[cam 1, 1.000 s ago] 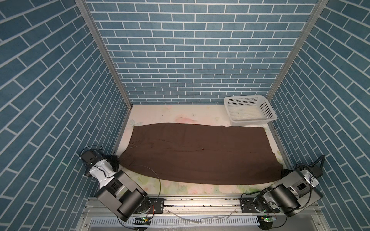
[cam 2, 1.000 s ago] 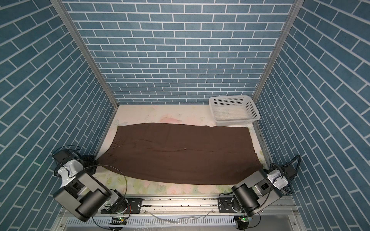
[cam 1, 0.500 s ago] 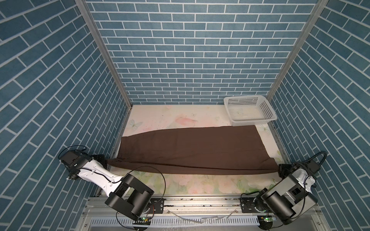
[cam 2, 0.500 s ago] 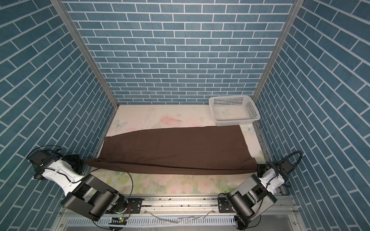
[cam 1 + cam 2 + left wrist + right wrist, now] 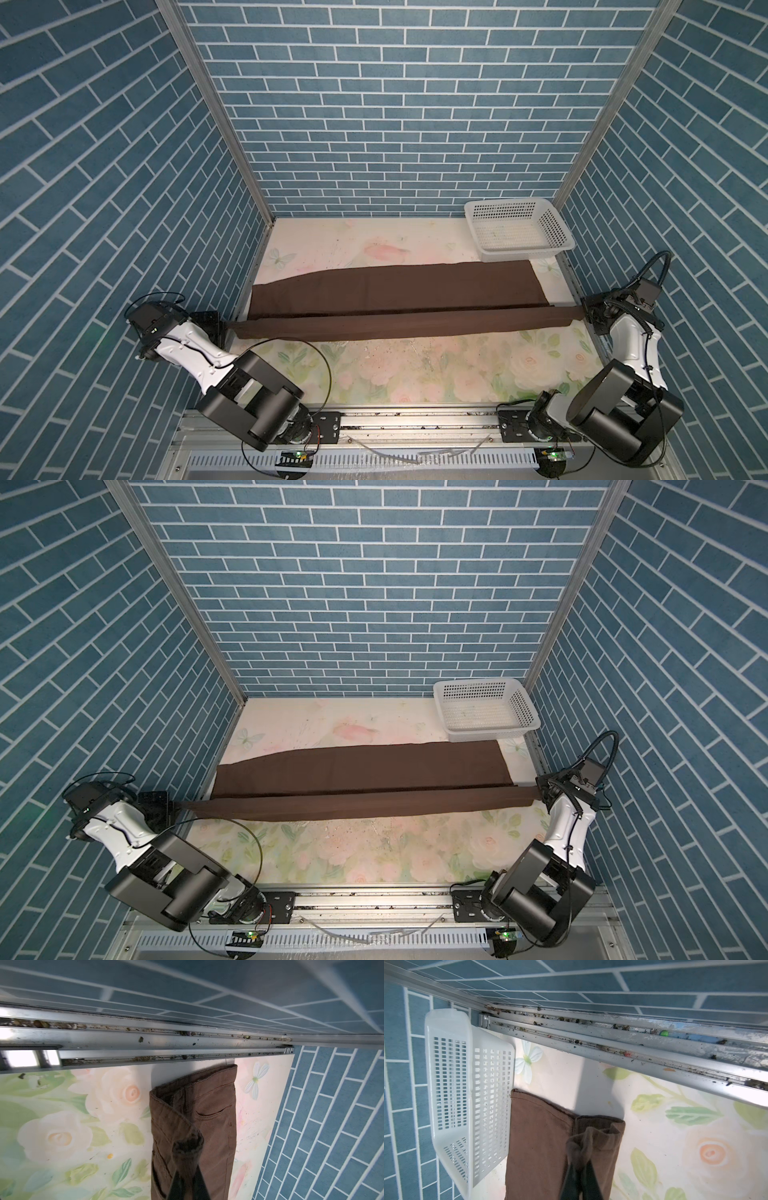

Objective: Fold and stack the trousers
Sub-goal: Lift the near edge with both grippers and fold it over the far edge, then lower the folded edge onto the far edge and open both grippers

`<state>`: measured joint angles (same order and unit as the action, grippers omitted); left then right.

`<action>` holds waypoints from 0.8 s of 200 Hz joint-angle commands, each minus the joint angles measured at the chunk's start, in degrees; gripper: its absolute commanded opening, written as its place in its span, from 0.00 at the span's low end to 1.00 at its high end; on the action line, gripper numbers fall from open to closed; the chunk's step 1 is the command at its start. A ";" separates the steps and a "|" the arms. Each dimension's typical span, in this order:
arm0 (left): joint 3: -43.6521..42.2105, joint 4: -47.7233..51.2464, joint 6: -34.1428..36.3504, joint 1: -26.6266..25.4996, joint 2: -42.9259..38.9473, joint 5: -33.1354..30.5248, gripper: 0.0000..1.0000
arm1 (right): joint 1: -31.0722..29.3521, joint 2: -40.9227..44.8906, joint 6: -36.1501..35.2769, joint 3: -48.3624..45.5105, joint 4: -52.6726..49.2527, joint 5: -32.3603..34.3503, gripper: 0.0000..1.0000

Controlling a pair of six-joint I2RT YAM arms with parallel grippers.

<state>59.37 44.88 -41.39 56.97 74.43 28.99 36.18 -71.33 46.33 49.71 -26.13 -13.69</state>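
Observation:
The dark brown trousers (image 5: 395,286) (image 5: 361,771) lie lengthwise across the floral table. Their far half is flat and their near edge is lifted into a taut band between both grippers. At the table's left edge my left gripper (image 5: 226,326) (image 5: 172,806) is shut on the waist end. In the left wrist view, bunched waistband cloth is pinched in this gripper (image 5: 188,1167), with a pocket of the trousers (image 5: 212,1115) beyond. My right gripper (image 5: 586,313) (image 5: 538,791) is shut on the hem end at the right edge. In the right wrist view this gripper (image 5: 581,1165) pinches a fold of the trousers (image 5: 539,1136).
A white perforated basket (image 5: 519,226) (image 5: 486,706) (image 5: 452,1088) stands in the back right corner, its front wall touching the trousers' far edge. Metal rails (image 5: 166,1043) (image 5: 654,1047) run along the table's sides under the blue brick walls.
Both grippers have risen from the front corners and carried the trousers' near edge up, the right one also moving toward the back. The cloth went from spread flat to half lifted and taut.

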 commanded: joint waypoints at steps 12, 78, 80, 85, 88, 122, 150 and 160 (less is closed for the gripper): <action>5.55 -10.41 -2.10 -5.12 3.15 -5.58 0.00 | -1.07 -2.38 0.75 5.85 7.86 7.50 0.00; 11.59 -11.40 -3.62 -8.72 9.34 -8.97 0.00 | -4.67 -8.15 -1.80 11.80 11.14 10.85 0.00; 11.80 -11.38 -3.48 -8.83 9.59 -9.13 0.00 | -4.79 -8.37 -1.84 12.05 11.29 10.85 0.00; 12.27 -11.23 -3.42 -9.12 10.21 -9.33 0.00 | -5.00 -8.95 -2.00 12.47 11.55 10.65 0.00; 12.64 -11.27 -3.35 -9.27 10.68 -9.33 0.00 | -5.13 -9.30 -2.03 12.79 11.71 10.60 0.00; 15.84 -11.79 -2.91 -11.53 15.19 -9.32 0.00 | -7.34 -12.71 -3.32 15.42 14.50 10.62 0.00; 17.11 -14.06 -3.02 -13.65 18.06 -9.09 0.00 | -8.82 -15.80 -3.78 17.87 15.45 11.32 0.00; 17.56 -14.66 -3.38 -14.19 19.14 -8.75 0.00 | -9.15 -16.93 -3.98 18.59 15.88 11.65 0.00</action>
<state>74.02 41.30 -45.63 42.33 90.98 25.39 26.37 -86.19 44.47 62.83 -18.31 -10.55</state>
